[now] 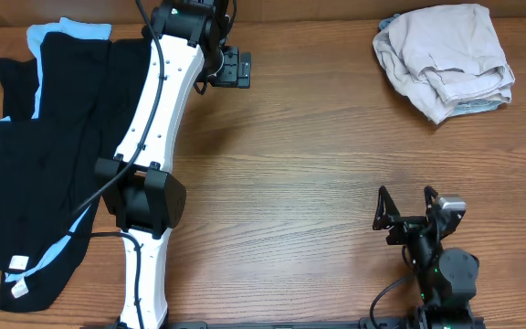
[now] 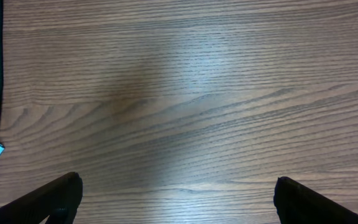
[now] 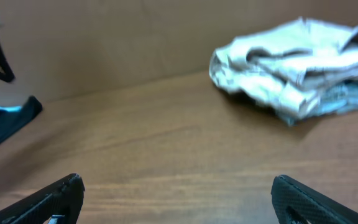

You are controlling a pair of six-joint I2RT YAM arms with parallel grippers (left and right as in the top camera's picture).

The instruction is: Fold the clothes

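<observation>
Far right on the surface: a white cloth with a blue underside, bunched in a heap. Along the left edge: black garments, spread out flat. Left pincer far-centre, fingers wide apart; right pincer near right, likewise apart, well short of the cloth.

- A wooden table fills the overhead view, mid-brown, with its grain running from side to side.
- Seen close from the left wrist, the grain shows as fine dark streaks, and a pale, soft patch of glare lies across the upper middle of the board.
- A plain brown wall rises behind the table's far edge in the right wrist view, blurred.
</observation>
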